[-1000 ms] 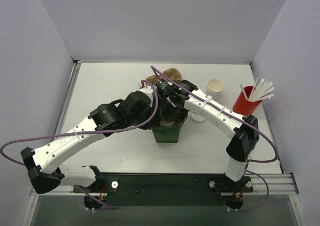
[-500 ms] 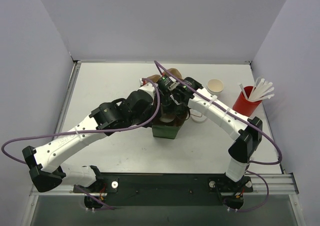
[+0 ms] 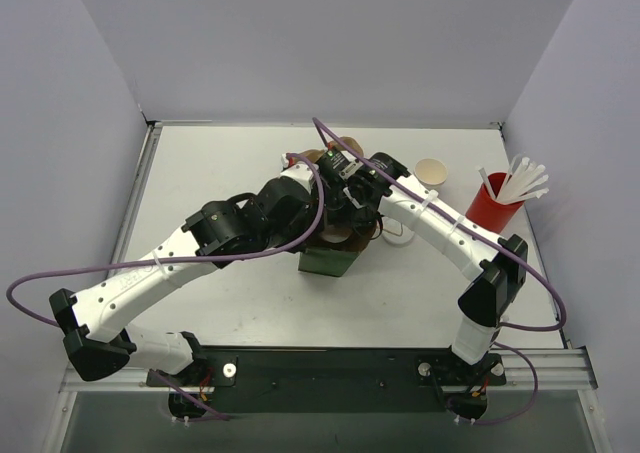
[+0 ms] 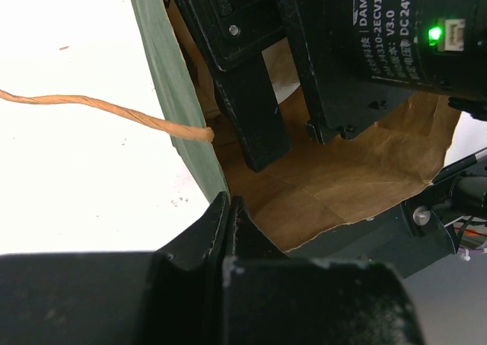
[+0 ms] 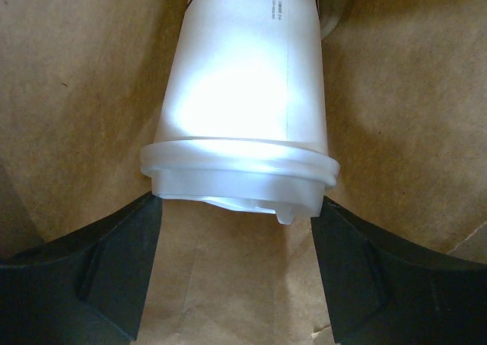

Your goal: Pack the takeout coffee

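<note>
Takeout coffee (image 5: 242, 94), lid on, already down inside paper bag (image 4: 342, 177), clamped in right pincer (image 5: 236, 205). Left pincer (image 4: 228, 206) pinched shut on bag rim. Remaining, likely: release, withdraw.

top cam overhead, left wrist cam at bag rim, right wrist cam looking inside bag (image 4: 350, 177)

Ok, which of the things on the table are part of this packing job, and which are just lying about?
In the job: takeout coffee, in the right gripper, inside the paper bag; left gripper pinching the bag's rim.
Lying about: open white cup with tan inside; red cup of straws.
</note>
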Robot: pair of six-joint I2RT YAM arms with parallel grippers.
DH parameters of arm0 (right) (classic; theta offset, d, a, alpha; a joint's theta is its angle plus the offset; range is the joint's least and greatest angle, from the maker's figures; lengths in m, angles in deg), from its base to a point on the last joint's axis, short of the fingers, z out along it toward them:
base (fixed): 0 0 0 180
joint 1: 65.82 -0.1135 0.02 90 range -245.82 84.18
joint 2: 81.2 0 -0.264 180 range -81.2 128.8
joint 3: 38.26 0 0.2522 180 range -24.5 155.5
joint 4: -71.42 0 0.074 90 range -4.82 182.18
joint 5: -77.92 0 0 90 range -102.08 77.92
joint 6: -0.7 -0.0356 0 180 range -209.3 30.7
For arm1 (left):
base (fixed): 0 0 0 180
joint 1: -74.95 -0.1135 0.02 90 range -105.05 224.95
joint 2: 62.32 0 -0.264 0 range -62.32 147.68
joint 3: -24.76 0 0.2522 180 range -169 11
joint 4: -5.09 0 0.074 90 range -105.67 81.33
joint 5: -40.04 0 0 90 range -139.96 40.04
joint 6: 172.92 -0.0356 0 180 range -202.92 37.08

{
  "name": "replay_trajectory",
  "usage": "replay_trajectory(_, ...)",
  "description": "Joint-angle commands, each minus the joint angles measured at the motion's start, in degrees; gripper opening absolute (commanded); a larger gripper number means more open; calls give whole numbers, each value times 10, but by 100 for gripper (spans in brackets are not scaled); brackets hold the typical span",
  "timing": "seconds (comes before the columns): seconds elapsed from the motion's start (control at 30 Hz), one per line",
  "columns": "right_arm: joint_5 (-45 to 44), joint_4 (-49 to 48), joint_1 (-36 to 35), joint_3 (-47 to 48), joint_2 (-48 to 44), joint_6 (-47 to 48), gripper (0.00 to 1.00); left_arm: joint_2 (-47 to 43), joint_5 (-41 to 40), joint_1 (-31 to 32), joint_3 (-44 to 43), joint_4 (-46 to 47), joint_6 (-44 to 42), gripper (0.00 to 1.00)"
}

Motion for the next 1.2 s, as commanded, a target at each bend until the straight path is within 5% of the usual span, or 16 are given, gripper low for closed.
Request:
replay_trajectory(0.0, -18, 9, -24, 26, -59, -4, 60, 22, -31, -27, -11, -17, 38, 0)
replay_trajectory(0.77, -34, -3, -42, 12, -71, -15, 59, 8, -12, -56, 22, 14, 62, 0)
replay_trajectory(1.17, -65, -2, -35, 89, -56, 0, 59, 20, -22, -35, -8, -6, 20, 0)
